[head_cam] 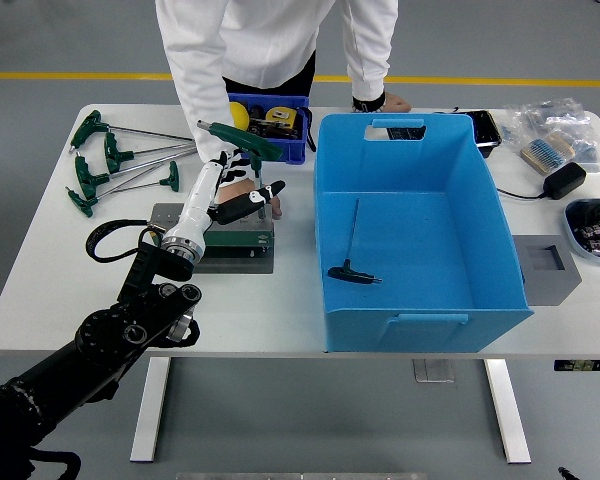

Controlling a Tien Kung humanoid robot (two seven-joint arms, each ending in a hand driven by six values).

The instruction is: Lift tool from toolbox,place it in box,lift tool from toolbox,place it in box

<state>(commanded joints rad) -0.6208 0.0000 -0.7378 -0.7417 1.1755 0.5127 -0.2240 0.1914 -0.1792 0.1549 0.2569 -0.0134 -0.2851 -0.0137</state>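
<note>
**A:** What is on the white desk (50, 290), and where is the robot's hand?

**B:** The left hand (235, 195), white with black-tipped fingers, reaches in from the lower left over a flat green toolbox tray (242, 238) resting on a grey mat. A green-handled T-shaped hex key (238, 139) sits at the top of that hand. A person's hand (238, 190) lies just behind the robot's fingers, by the same tool. The fingers look partly curled around the handle, but I cannot tell whether they truly grip it or the person supports it.

**A:** Which way does the tool lie?

**B:** Its green handle runs roughly from upper left to lower right, tilted. The metal shaft is hard to make out.

**A:** And the box?

**B:** A large open blue plastic box (500, 250) stands just to the right of the hand. A black-handled T-shaped hex key (353, 262) already lies on its floor, shaft pointing away from the robot. So I judge one tool delivered, and the coming move a carry rightward over the box's near-left wall.

**A:** The other arm?

**B:** Not visible. The left is the only one placed to do it.

**A:** Any writing?

**B:** None legible. More green-handled hex keys (110, 165) lie fanned at the far left.
</note>
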